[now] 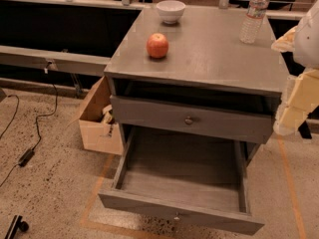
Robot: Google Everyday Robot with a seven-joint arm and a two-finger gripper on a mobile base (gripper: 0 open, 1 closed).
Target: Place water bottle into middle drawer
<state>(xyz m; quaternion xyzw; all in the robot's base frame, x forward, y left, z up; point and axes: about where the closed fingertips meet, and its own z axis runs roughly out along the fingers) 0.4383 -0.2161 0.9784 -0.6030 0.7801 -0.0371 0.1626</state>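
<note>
The water bottle [254,15] stands upright at the back right of the grey cabinet top [214,54]; it is clear, with a white cap and a pale label. The middle drawer [182,180] is pulled far out at the bottom and nothing lies in it. The like grey drawer [189,119] above it is closed. My gripper [295,96], pale yellow under a white arm, hangs at the right edge of the view, beside the cabinet's right front corner. It is below and to the right of the bottle and apart from it. It holds nothing that I can see.
A red apple [157,45] sits on the cabinet top at the front left. A white bowl [170,11] stands at the back middle. An open cardboard box [99,118] sits on the floor left of the cabinet. Cables [37,128] trail across the floor at the left.
</note>
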